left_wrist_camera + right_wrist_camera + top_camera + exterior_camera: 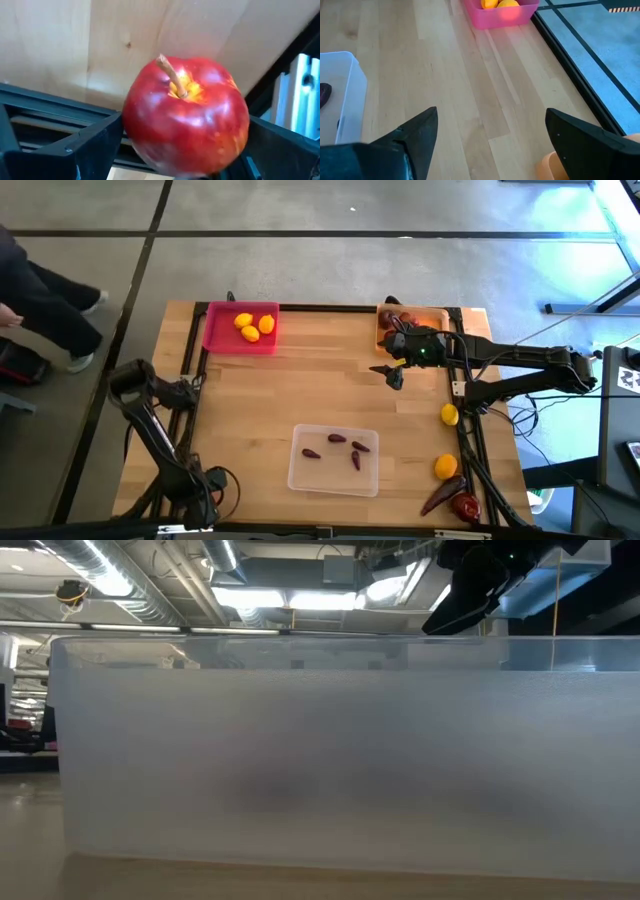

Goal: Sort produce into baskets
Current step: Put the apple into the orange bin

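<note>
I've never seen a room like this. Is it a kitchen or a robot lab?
Probably a robot lab or workshop: bare ceiling pipes and strip lights overhead, a wooden table with two mounted robot arms, and a concrete floor.

3 baskets (241, 340), 5 lemons (250, 333), 4 pods (337, 438)

Wooden table (250, 400), pink tray (214, 333), orange tray (383, 332), clear tray (300, 478), loose produce (449, 414)

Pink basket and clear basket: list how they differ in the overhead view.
The pink basket is opaque bright pink; the clear basket is translucent, the wood showing through it.
The pink basket sits at the table's far left corner; the clear basket sits near the front edge, about midway.
The pink basket holds three yellow-orange fruits; the clear basket holds four small dark maroon pods.
Both are shallow rectangular trays lying flat.
</note>
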Available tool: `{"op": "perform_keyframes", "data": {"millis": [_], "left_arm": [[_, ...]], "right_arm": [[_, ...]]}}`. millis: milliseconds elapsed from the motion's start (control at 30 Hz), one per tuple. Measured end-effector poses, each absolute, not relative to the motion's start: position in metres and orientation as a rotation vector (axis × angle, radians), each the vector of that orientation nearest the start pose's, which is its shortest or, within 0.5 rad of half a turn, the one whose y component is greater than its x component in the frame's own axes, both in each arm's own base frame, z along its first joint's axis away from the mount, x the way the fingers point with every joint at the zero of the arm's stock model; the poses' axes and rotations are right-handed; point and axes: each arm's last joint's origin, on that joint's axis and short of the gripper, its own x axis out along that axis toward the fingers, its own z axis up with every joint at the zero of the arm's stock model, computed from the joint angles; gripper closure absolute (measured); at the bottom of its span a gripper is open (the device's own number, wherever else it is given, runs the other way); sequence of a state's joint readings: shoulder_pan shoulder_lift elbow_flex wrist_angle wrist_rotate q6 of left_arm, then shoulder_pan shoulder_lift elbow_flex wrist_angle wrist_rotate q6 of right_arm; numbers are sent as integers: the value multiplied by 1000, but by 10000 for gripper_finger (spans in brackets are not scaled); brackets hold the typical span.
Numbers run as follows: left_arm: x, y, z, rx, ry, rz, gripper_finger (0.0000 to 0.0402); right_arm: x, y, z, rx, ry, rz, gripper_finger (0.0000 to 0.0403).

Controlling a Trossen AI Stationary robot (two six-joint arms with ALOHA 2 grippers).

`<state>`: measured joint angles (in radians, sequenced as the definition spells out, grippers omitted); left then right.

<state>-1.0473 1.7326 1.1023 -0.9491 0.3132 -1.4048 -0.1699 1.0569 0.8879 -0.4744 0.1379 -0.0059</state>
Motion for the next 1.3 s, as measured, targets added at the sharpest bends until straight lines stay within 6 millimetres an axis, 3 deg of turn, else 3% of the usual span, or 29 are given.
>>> {"op": "perform_keyframes", "data": {"millis": [267, 500, 733, 1000, 1300], "left_arm": [[141, -260, 169, -357, 1844, 239, 59], [145, -254, 173, -347, 1802, 254, 60], [159, -226, 202, -415, 1627, 329, 60], [178, -182, 247, -509, 1290, 358, 55], [195, -131, 276, -423, 1004, 430, 54]], "right_arm": [[216, -41, 293, 5, 650, -295, 72], [218, -41, 291, 6, 655, -295, 72], [218, -41, 291, 7, 657, -295, 72], [218, -39, 291, 42, 655, -211, 72], [219, -37, 291, 77, 653, -172, 72]]}}
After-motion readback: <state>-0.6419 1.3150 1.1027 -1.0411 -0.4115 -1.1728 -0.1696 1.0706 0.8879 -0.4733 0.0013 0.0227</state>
